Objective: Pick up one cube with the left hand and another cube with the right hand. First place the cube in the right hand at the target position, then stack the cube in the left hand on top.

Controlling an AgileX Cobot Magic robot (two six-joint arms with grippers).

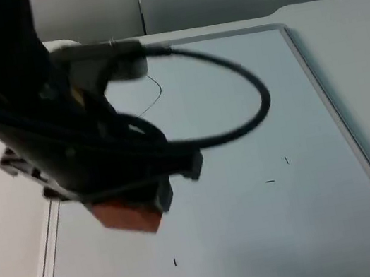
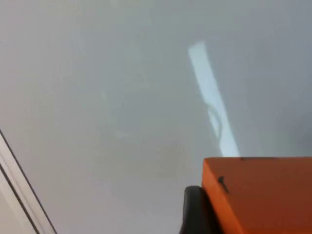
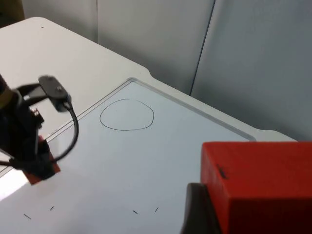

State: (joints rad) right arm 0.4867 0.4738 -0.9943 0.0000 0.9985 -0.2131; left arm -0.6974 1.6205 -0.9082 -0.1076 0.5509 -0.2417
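The left gripper point(image 1: 136, 208) hangs above the white table point(image 1: 274, 237), its fingers clamped on an orange cube point(image 1: 129, 217) that juts out just below their tips. The right gripper point(image 3: 243, 214) grips a red cube point(image 3: 263, 187), apparently raised above the table; a hand-drawn circle point(image 3: 126, 115) lies well beyond its fingertips.
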